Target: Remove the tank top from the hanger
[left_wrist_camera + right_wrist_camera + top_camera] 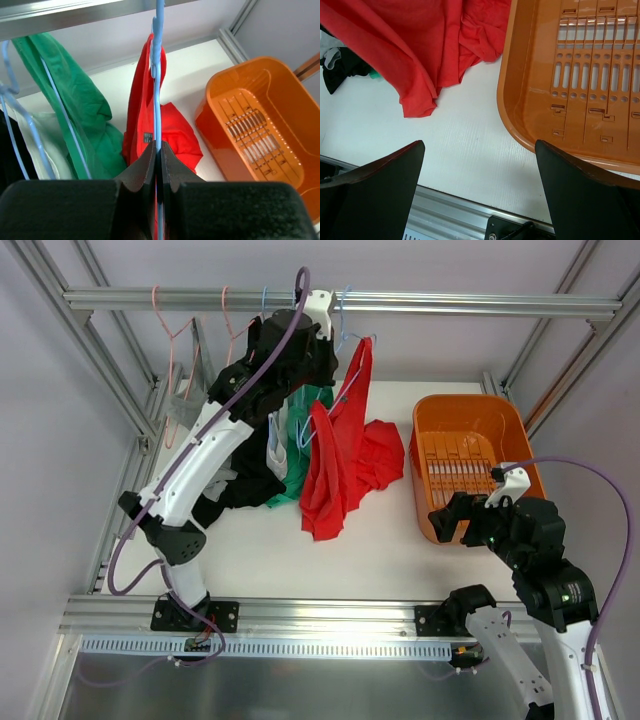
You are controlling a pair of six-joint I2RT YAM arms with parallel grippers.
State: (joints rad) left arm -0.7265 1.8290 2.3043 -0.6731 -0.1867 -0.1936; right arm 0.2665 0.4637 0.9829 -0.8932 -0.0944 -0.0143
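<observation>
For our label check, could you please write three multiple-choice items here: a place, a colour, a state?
1. The basket stands: A left of the red top B right of it C under it
2. The hanger in the left fingers is: A blue B black C yellow
3. The right fingers are: A open B shut on the basket C shut on the top
B: top view shows it rightward. A: blue plastic between the shut fingers. A: they stand wide apart.
</observation>
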